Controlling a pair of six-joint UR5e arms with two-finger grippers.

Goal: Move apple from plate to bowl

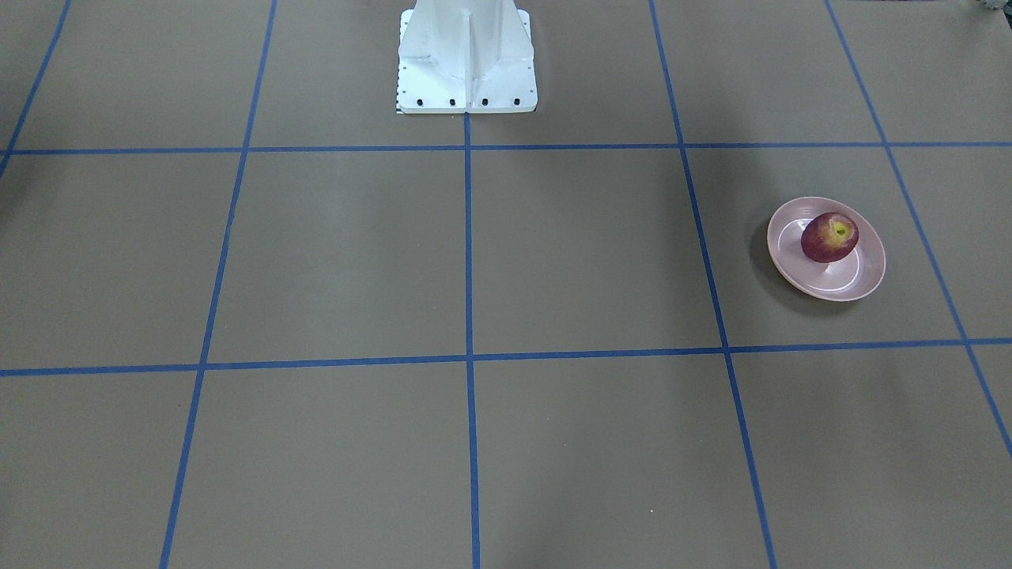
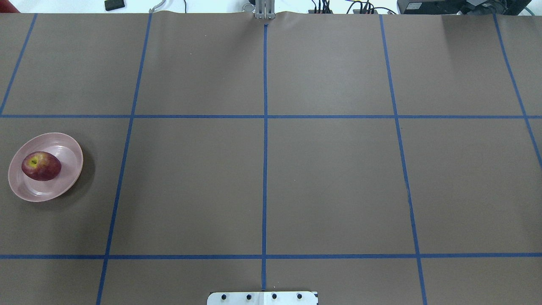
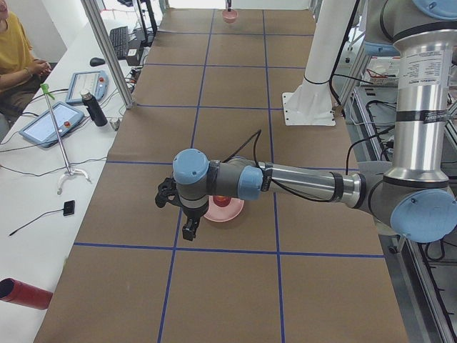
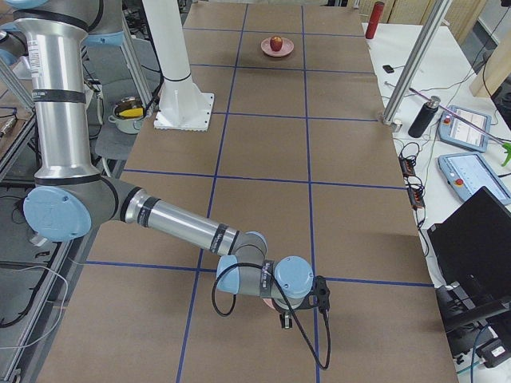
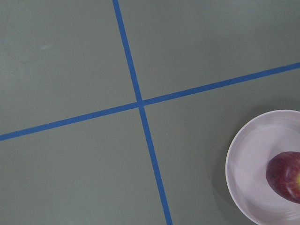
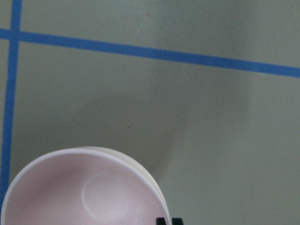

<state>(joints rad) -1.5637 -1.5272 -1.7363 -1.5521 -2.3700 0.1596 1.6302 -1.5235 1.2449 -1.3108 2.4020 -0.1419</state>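
The dark red apple [image 2: 41, 166] lies on the pale pink plate [image 2: 63, 144] at the table's left end; both also show in the front view, apple [image 1: 828, 237] on plate [image 1: 862, 276]. In the left wrist view the apple [image 5: 286, 176] and plate [image 5: 248, 159] sit at the lower right. The pink bowl [image 6: 56, 187] fills the lower left of the right wrist view, empty; it is small and far in the left side view [image 3: 229, 16]. My left gripper [image 3: 189, 230] hangs beside the plate [image 3: 232, 213]. My right gripper [image 4: 286, 321] holds the bowl above the table. The right is shut on the bowl; I cannot tell whether the left is open or shut.
Brown table with a blue tape grid. The white robot base [image 1: 466, 59] stands at the middle of the robot's side. Neither arm shows in the overhead or front view. A person and tablets [image 3: 53, 121] are on the side bench.
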